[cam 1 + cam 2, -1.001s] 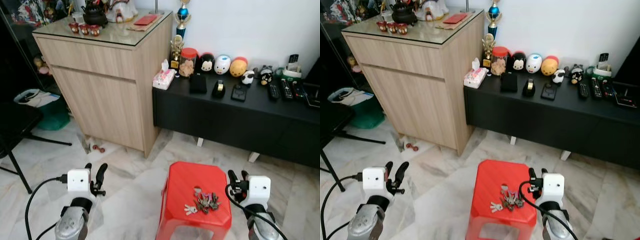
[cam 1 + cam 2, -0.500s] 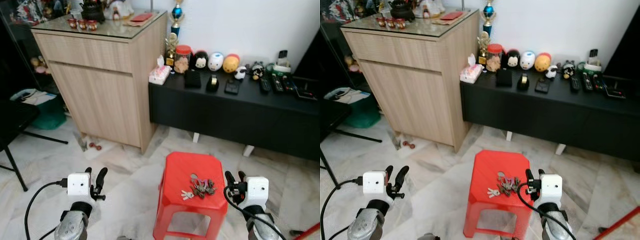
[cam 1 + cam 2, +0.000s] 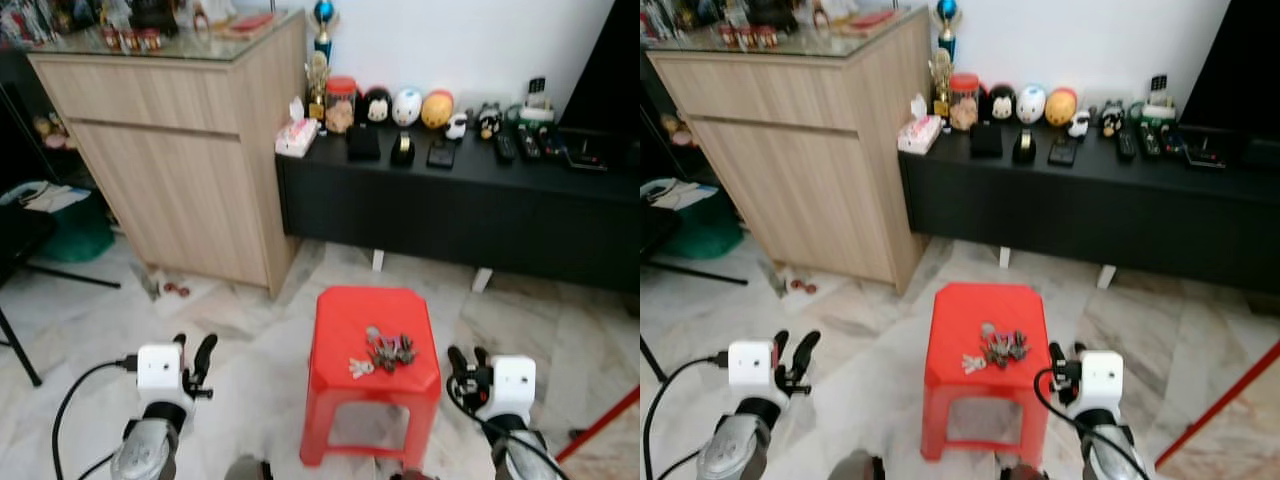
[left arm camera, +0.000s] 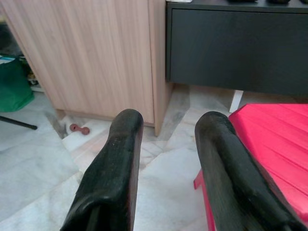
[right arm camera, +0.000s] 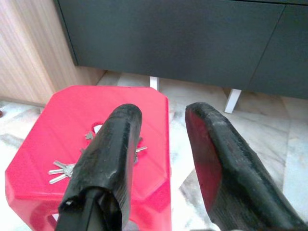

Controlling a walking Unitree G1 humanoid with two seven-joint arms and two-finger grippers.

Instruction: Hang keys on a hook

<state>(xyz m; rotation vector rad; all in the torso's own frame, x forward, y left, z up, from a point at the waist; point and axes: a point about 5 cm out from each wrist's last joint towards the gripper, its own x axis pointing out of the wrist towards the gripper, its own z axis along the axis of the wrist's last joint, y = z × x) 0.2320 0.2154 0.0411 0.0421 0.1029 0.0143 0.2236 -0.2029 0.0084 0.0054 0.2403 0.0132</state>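
Silver metal key bunch on red plastic stool, just left of open, empty right tool; left tool open too.

stool: glossy red plastic
keys: dull metal
floor: polished veined marble
cabinet: pale wood grain, glass top
console: matt black
fingers: matt black, slightly rough
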